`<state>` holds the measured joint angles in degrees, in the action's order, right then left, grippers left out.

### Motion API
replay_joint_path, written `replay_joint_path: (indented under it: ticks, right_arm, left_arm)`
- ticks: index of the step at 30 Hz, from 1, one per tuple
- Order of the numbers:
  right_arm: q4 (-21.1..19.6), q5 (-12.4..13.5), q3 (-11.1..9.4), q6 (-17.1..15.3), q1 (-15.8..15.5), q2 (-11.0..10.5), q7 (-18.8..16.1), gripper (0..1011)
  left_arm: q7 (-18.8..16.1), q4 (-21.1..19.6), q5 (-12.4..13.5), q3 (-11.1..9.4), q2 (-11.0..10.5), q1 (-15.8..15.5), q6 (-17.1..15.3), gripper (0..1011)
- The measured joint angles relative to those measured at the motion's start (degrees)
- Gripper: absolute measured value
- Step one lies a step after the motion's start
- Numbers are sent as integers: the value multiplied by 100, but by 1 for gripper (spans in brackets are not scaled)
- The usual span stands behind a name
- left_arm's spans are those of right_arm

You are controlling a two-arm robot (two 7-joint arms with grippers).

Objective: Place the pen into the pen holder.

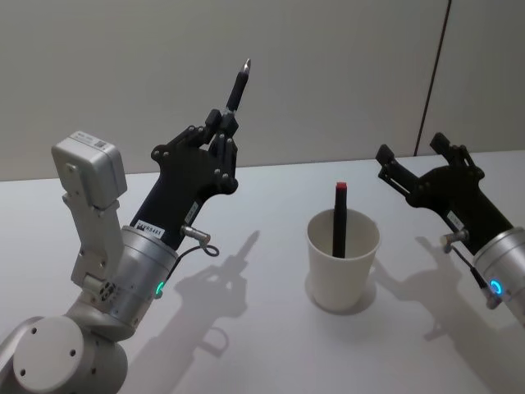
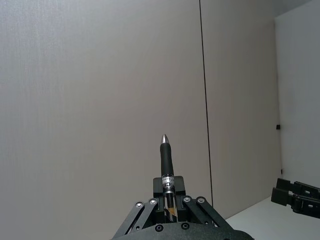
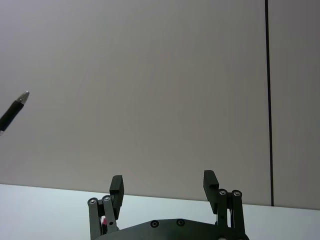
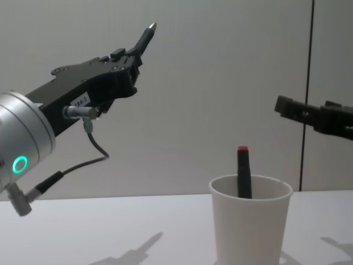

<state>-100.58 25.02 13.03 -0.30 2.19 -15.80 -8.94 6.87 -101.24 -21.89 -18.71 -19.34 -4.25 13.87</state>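
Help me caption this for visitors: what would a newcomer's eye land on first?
The left gripper is raised high at the left, jaws shut on a black pen pointing tip-up. Then the white paper cup mid-table with a red-topped black pen standing in it; the right gripper hovers open on its right.

Marker [image 1: 339, 215] in pen holder [image 1: 340, 277] on table [image 1: 262, 353]

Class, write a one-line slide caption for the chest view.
Left gripper holds a black pen tip-up; a red-capped pen stands in the white cup; right gripper open.
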Motion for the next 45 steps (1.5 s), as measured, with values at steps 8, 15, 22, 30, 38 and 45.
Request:
replay_joint_path:
  ticks: [8,15,22,30,38,45]
  right_arm:
    - [-2,348,0,29,93,97,-192,1001]
    - [-6,799,3,-62,246,213,-430,1001]
    - [56,1269,21,-341,468,347,-701,1001]
    - [154,1727,48,-811,735,472,-992,1001]
    - [277,2169,87,-1419,1055,596,-1260,1001]
    - [411,2518,128,-2036,1332,698,-1424,1002]
  left_arm:
    - [0,0,0,0,0,-1,0,121]
    - [0,0,0,0,0,-1,0,121]
    - [0,0,0,0,0,-1,0,121]
    - [-1,0,0,0,0,-1,0,121]
    - [-1,0,0,0,0,-1,0,121]
    - [-1,0,0,0,0,-1,0,121]
